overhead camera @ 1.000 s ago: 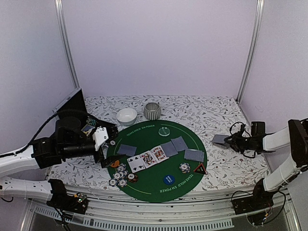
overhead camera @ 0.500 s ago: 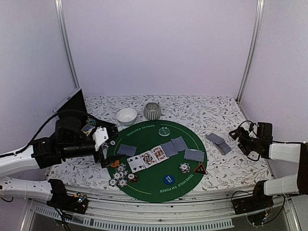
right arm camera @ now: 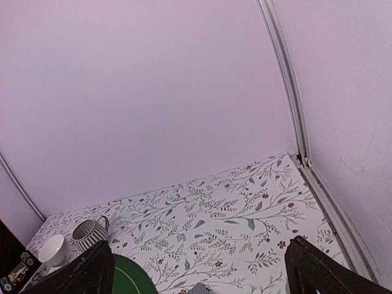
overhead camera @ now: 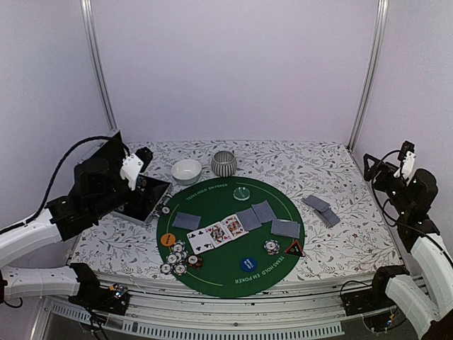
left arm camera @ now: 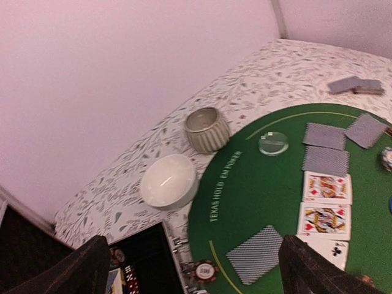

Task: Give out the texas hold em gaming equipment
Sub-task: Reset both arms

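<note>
Layout looks mostly done. Face-up cards (overhead camera: 216, 232), face-down cards (overhead camera: 286, 227), chips (overhead camera: 177, 258), orange disc (overhead camera: 168, 239), blue disc (overhead camera: 246, 264) and triangle (overhead camera: 294, 248) sit on the green mat (overhead camera: 212, 280), below and ahead of the left gripper (left arm camera: 195, 245). The spare deck (overhead camera: 320, 210) lies off the mat, well below the right gripper (right arm camera: 199, 245). Both jaws are spread wide and hold nothing. Probably left: anything remaining in the case (overhead camera: 145, 198) under the left jaws.

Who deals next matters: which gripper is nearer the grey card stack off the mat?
Right. The right gripper hangs raised right of the card stack; the left gripper hovers beyond the mat's left edge.
</note>
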Robot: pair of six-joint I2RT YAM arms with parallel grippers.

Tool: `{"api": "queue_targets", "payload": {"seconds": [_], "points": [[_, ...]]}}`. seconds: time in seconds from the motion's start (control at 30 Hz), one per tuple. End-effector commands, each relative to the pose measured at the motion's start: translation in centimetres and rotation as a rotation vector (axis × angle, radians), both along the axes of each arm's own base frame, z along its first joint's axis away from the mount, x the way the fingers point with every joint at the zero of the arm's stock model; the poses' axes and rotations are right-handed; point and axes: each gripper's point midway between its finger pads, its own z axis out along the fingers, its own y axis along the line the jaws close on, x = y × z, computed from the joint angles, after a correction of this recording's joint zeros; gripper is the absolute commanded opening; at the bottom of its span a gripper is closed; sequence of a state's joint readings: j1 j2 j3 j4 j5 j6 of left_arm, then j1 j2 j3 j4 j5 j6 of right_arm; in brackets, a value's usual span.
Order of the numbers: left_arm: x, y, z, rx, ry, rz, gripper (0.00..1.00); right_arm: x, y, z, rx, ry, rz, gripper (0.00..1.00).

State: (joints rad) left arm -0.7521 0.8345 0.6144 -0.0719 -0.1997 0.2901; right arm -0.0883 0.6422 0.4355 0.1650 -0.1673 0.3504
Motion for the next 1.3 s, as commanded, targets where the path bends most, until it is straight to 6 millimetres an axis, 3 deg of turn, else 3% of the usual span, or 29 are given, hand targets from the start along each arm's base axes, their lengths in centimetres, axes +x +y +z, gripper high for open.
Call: {"api": "queue_targets", "payload": {"seconds": [0.0,0.13,0.23,0.33,0.47,0.63,0.73,0.97,1.03,1.27], "points": [[5.2,7.4,4.4,-0.274,-0.045,0.343,0.98,-1.1,-1.0,1.1,-0.123,-0.184,-0.064,0.99],[7.3,15.7,5.1,-0.482,-0.085,0.628,0.98,-1.2,-1.5,0.2,-0.150,-0.230,-0.099,0.99],[7.8,20.2,4.5,-0.574,-0.133,0.788,0.98,-0.9,-1.7,-1.6,-0.168,-0.229,-0.113,0.99],[8.0,22.4,4.1,-0.599,-0.226,0.869,0.98,-0.8,-1.9,-3.8,-0.196,-0.230,-0.127,0.99],[8.6,24.7,1.2,-0.594,-0.294,0.924,0.98,-0.5,-2.3,-6.5,-0.231,-0.197,-0.147,0.99],[9.0,26.1,-2.6,-0.459,-0.313,0.969,0.98,0.9,-2.2,-7.8,-0.268,-0.208,-0.133,0.99],[9.0,25.7,-3.5,-0.439,-0.317,0.926,0.98,2.2,-1.3,-8.0,-0.299,-0.216,-0.071,0.99],[9.9,24.6,-3.7,-0.457,-0.288,0.847,0.98,4.7,0.0,-10.2,-0.330,-0.162,0.043,0.99],[10.0,22.7,-3.7,-0.483,-0.274,0.736,0.98,5.4,0.5,-10.4,-0.336,-0.156,0.081,0.99],[9.8,21.4,-6.3,-0.419,-0.268,0.674,0.98,6.7,1.2,-11.0,-0.341,-0.114,0.139,0.99]]}}
